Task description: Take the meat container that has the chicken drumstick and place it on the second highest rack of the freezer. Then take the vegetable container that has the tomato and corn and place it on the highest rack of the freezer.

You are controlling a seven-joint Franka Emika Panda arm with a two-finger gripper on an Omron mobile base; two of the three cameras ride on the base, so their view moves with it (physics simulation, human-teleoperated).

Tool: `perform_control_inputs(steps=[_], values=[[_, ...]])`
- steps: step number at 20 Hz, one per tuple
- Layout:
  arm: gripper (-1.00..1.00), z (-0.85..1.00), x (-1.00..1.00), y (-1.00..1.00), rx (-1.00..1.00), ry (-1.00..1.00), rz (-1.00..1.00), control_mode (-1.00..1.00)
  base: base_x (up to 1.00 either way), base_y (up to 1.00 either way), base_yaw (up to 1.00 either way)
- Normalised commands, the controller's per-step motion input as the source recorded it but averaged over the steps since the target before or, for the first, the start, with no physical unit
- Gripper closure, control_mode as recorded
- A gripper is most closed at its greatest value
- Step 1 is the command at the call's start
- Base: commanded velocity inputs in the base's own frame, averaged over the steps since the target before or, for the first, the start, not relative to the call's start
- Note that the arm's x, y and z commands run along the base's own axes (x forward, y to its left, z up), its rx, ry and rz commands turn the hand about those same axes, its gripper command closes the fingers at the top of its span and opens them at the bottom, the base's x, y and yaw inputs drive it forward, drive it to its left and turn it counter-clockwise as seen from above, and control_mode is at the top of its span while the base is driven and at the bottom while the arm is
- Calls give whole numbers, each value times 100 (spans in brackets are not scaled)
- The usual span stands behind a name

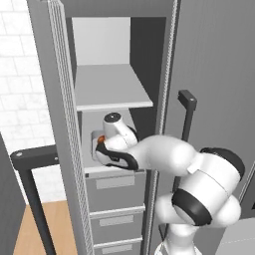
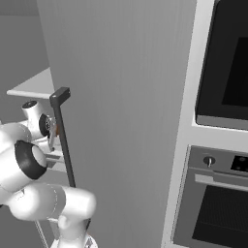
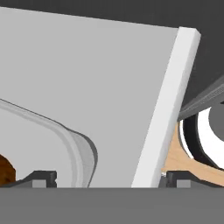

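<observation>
The freezer [image 1: 60, 99] stands open. My gripper [image 3: 110, 180] reaches in over the second highest rack [image 3: 100, 78], below the highest rack [image 1: 112, 89]. The pale meat container [image 3: 74, 148] rests on that lower rack, and the brown chicken drumstick [image 3: 5, 170] shows inside it at the lower left of the hand view. The gripper is open with its fingertips [image 3: 43, 178] wide apart. A rounded corner of the container's rim lies between them, and nothing is clamped. In the left base view the hand [image 1: 117, 144] covers most of the container [image 1: 93, 142]. The vegetable container is out of view.
Drawers [image 1: 115, 191] sit under the racks. The freezer's long door with its dark bar handle [image 1: 35, 159] hangs open to the left. A second grey door [image 2: 126, 97] with a bar handle [image 2: 62, 135] stands to the right, and built-in ovens [image 2: 227, 63] lie beyond it.
</observation>
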Motion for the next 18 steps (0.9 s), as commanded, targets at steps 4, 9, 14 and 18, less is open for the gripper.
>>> perform_control_inputs(steps=[4,9,14,18], values=[[-100,6,-24,0,0,-10,6,-100,0,0,0],[-100,66,-24,0,0,-14,10,-100,0,0,0],[-100,47,-54,0,0,-21,14,-100,0,0,0],[-100,51,-95,-8,0,-8,14,-100,0,0,0]])
